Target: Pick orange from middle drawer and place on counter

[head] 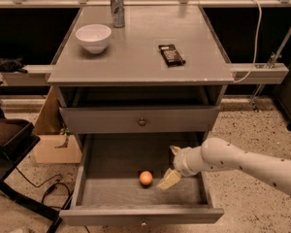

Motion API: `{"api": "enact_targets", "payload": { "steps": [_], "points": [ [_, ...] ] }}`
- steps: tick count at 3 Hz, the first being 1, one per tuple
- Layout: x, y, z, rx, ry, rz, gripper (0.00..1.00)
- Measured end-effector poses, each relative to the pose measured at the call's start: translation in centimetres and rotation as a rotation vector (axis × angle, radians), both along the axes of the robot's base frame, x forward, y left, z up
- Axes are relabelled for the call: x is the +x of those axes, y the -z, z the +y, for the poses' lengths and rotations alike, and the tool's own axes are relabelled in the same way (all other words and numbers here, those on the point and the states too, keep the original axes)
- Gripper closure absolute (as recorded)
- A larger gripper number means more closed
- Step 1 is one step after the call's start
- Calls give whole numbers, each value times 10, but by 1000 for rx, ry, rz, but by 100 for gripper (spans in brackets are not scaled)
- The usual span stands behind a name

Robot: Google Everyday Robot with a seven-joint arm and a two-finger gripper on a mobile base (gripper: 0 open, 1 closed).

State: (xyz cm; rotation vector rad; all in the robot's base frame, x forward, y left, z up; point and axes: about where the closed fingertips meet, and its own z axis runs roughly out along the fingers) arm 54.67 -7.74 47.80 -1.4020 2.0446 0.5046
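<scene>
The orange (145,178) lies on the dark liner of the open middle drawer (102,188), near its centre. My gripper (168,168) is inside the drawer on the end of the white arm that reaches in from the right. It sits just right of the orange and does not touch it. Its two pale fingers (169,180) stand apart and hold nothing. The grey counter (136,57) is the cabinet top above.
On the counter stand a white bowl (93,37), a metal can (117,9) and a black snack bar (171,54). A shut drawer front with a round knob (142,122) sits above the open drawer. A cardboard box (53,142) and a black chair (7,140) stand at left.
</scene>
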Motion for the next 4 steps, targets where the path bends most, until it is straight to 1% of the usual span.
{"api": "enact_targets", "payload": {
  "steps": [1, 2, 3, 4],
  "points": [
    [-3, 36, 34, 52, -29, 30, 0],
    [-11, 55, 56, 79, -51, 57, 0],
    [-10, 74, 70, 93, -62, 73, 0],
    [-5, 89, 74, 102, -60, 78, 0]
  ]
}}
